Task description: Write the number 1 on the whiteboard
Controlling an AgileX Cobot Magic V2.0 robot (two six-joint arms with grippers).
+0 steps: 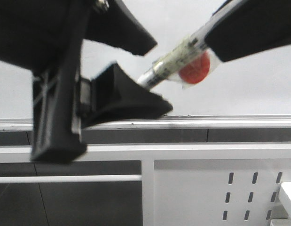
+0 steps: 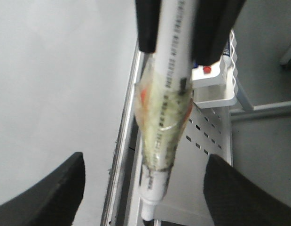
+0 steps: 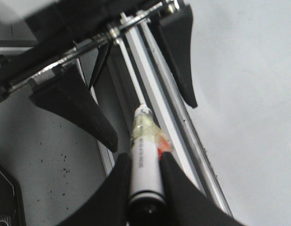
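Note:
My right gripper (image 1: 213,44) is shut on the white marker pen (image 1: 173,63), which has a red ball (image 1: 194,70) taped to it. The pen slants down to the left in front of the whiteboard (image 1: 258,80). Its tip lies between the wide-apart fingers of my left gripper (image 1: 159,77), which is open and does not touch it. In the left wrist view the pen (image 2: 166,113) hangs between the two black fingers (image 2: 46,197). In the right wrist view the right gripper (image 3: 145,157) clamps the pen barrel (image 3: 145,141). No number 1 shows on the visible board (image 2: 56,84).
A silver tray rail (image 1: 230,121) runs along the board's lower edge. Below it is a white metal panel with slotted holes (image 1: 206,188). A white wire holder (image 2: 216,89) with small items is fixed beside that panel. A speckled grey surface (image 3: 42,155) lies under the arms.

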